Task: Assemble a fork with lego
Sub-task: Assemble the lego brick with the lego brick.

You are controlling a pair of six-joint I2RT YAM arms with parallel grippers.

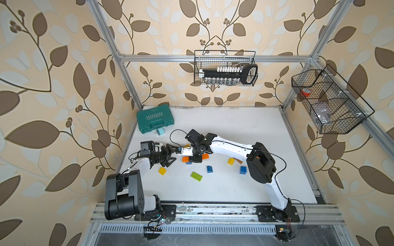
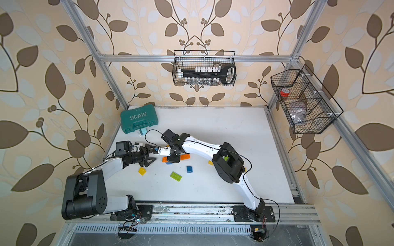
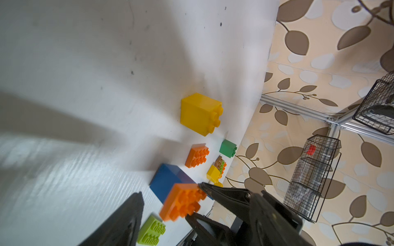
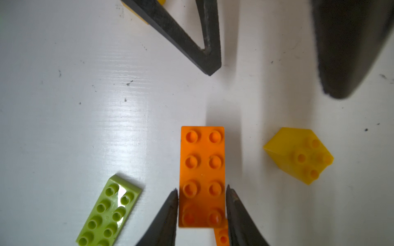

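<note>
Since the right gripper (image 4: pixel 202 192) covers part of it in both top views, we read the long orange brick (image 4: pixel 202 161) from the right wrist view. It lies studs toward the camera, over the table (image 1: pixel 234 132) between the left edge and the middle. The fingertips (image 4: pixel 173 200) sit hard beside both long sides near one end. We cannot tell whether they pinch the brick or merely flank it.

The left gripper (image 1: pixel 175 153) faces the brick's free end, fingers spread wide, holding nothing, tips apart from the brick.

- A second orange brick (image 4: pixel 221 236) is cut off by the frame edge.
- A blue brick (image 1: pixel 188 163) shows only as a sliver beside the right gripper.
- A brown brick (image 1: pixel 239 161) is mostly hidden behind the right arm.
- The lime plate (image 4: pixel 108 213) and a yellow brick (image 4: pixel 298 155) lie on either side of the long orange one, apart from it.
- The left wrist view is blurred, and a mixed cluster (image 3: pixel 219 168) there is too small to sort.
- The teal case (image 1: pixel 154 119) sits in the far left corner.
</note>
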